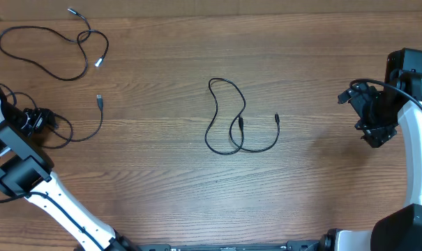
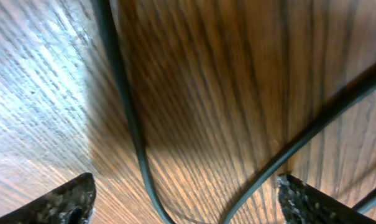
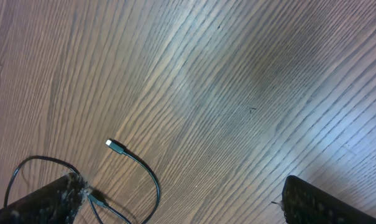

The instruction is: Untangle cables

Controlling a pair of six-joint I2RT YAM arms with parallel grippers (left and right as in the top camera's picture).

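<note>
Three thin black cables lie apart on the wooden table. One forms a loose loop at the far left [image 1: 50, 49]. A second [image 1: 85, 129] runs from its silver plug [image 1: 99, 101] to my left gripper [image 1: 38, 120]. The third [image 1: 235, 122] curls in the middle. In the left wrist view my left gripper [image 2: 184, 208] hangs low over the table and open, with two strands of cable [image 2: 122, 93] lying between its fingers [image 2: 63, 202]. My right gripper [image 3: 184, 205] is open and holds nothing. It hovers at the right, apart from the middle cable [image 3: 144, 168].
The wooden table [image 1: 322, 70] has its far edge along the top of the overhead view. The arms' own thicker black wires run beside the left arm [image 1: 15, 167] and over the right arm [image 1: 406, 94].
</note>
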